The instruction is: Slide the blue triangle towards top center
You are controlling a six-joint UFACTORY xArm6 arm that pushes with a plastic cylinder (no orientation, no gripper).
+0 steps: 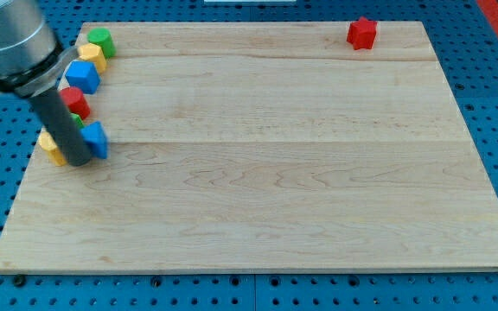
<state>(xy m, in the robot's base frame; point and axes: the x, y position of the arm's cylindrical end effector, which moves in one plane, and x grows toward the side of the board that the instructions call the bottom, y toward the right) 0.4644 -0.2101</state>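
Item: blue triangle (97, 139), near board's (275, 216) left edge. Likely light, rigid, sliding easily. Tip (78, 161), plain rod without jaws, touching its left face; pushing there suits.

Wooden board (275, 199) with coloured blocks, red star (362, 33) apart.

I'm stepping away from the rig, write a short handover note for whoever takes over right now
My tip is down at the board's left edge, touching the left side of the blue triangle.
The triangle sits in the left cluster: yellow block on the tip's other side, red block, blue block, yellow block and green block above.
Red star is at top right.
Done: contact only.
Left: push the triangle right and up to top center.
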